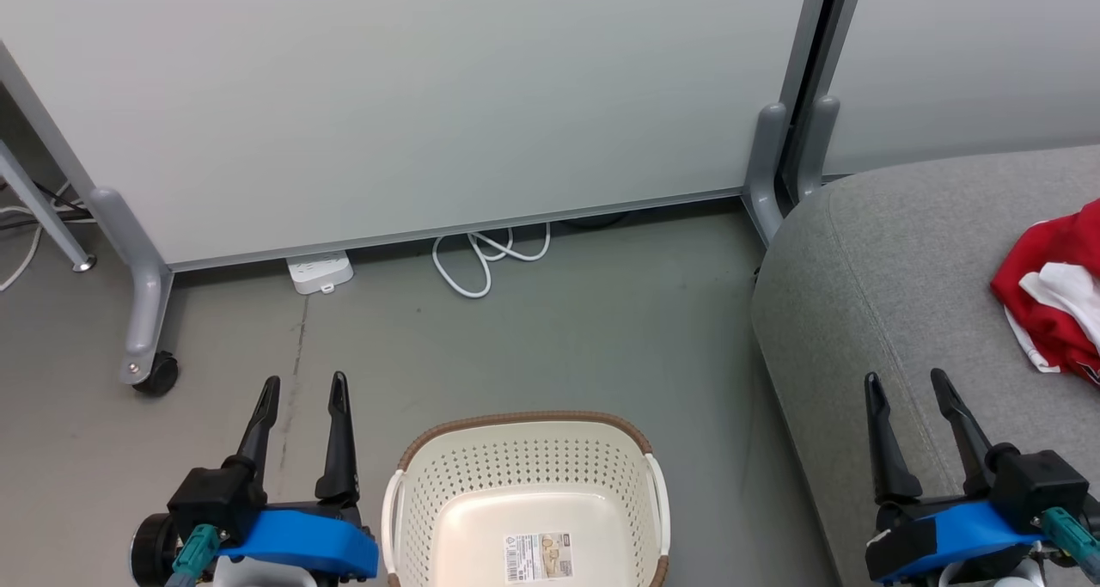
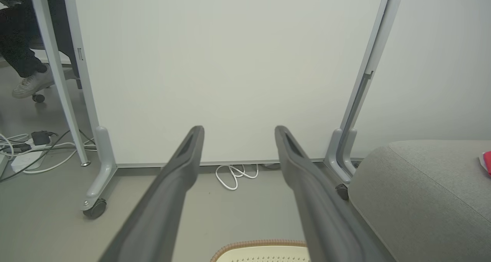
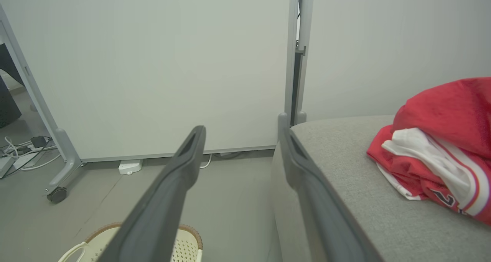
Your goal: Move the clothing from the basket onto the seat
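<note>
In the head view, we locate the basket at the bottom centre of the frame, standing on the grey floor. Its pale base is exposed, with a label on it. The clothing lies at the right edge of the frame, bunched in a red-and-white heap on the seat, well apart from the basket.

We read the left gripper at lower left, just beside the basket's left handle. Its fingers are spread apart, point up the frame and grip no object. The right gripper sits at lower right, in front of the seat's near portion. Its fingers are likewise parted and free, short of the clothing.

Both wrist views confirm a clear gap between each pair of fingers. In the right wrist view, we note dark numerals on the garment's lower fold.

Behind the basket, a white partition panel fills the upper frame. A coiled white cable and a power strip lie at its foot.
</note>
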Available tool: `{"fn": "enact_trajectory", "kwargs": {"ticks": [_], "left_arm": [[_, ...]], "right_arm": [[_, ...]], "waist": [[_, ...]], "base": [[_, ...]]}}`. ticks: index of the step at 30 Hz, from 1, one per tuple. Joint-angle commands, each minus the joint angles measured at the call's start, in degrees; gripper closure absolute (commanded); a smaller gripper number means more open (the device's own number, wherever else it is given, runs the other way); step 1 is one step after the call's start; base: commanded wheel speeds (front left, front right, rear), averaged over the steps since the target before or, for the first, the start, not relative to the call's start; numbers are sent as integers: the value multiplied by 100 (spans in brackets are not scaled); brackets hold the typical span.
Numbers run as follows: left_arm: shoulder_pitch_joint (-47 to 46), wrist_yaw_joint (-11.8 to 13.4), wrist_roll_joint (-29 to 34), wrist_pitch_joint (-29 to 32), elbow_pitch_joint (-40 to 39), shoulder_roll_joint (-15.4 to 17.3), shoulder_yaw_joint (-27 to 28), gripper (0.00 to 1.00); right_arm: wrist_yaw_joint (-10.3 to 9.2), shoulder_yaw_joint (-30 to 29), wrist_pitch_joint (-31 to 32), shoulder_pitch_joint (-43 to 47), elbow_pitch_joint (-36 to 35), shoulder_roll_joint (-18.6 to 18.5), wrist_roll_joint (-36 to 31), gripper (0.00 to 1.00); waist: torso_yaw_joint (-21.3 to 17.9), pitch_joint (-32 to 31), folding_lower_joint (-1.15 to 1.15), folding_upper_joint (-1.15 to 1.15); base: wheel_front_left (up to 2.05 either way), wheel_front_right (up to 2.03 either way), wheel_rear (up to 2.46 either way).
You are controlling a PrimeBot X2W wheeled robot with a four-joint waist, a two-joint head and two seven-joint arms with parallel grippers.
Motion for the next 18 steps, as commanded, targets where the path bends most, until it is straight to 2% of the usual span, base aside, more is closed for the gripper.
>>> {"fn": "enact_trajectory", "kwargs": {"ticks": [1, 9, 10, 15, 18], "left_arm": [[61, 28, -16, -28, 22, -5, -4, 0], [88, 82, 56, -28, 65, -5, -28, 0], [58, 77, 24, 0, 70, 0, -18, 100], [239, 76, -31, 43, 324, -4, -9, 100], [190, 66, -366, 155, 336, -4, 55, 100]], "right_arm": [[1, -10, -3, 96, 9, 36, 19, 0], [1, 16, -3, 94, 44, 66, 22, 0], [0, 14, 0, 41, 46, 46, 20, 100], [0, 11, 33, 92, 302, 69, 59, 100], [0, -38, 160, 38, 332, 69, 412, 100]], "waist": [[15, -27, 1, 0], [44, -83, 1, 0], [44, -84, 1, 0], [44, -87, 1, 0], [40, -86, 1, 0]], "base": [[0, 0, 0], [0, 0, 0], [0, 0, 0], [0, 0, 0], [0, 0, 0]]}}
